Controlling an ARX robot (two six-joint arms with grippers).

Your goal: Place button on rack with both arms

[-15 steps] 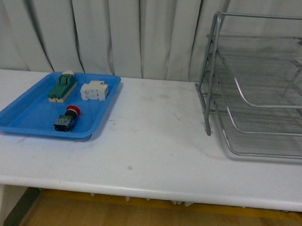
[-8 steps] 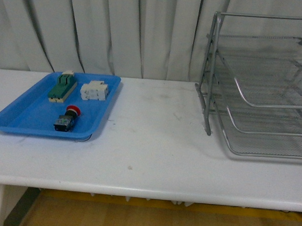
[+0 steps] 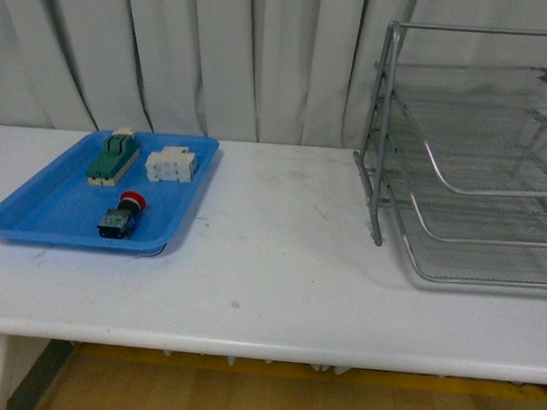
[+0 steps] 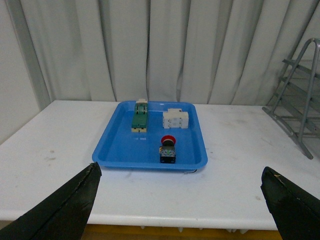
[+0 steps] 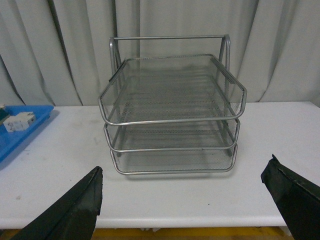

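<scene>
The button (image 3: 122, 215), a red cap on a black body, lies in the blue tray (image 3: 37, 215) at the table's left; the left wrist view shows the button (image 4: 168, 149) too. The silver three-tier wire rack (image 3: 479, 169) stands at the right, and the right wrist view faces the rack (image 5: 172, 112) head-on. Neither arm appears in the front view. My left gripper (image 4: 182, 212) hangs open before the table's front edge, well short of the tray. Equally far back from the rack, my right gripper (image 5: 182, 207) is open with nothing between its fingers.
In the blue tray (image 4: 117, 150) also lie a green-and-cream terminal block (image 3: 112, 155) and a white blocky component (image 3: 171, 163). White curtains (image 3: 216, 57) hang behind the white table (image 3: 280, 260). Bare tabletop separates tray and rack.
</scene>
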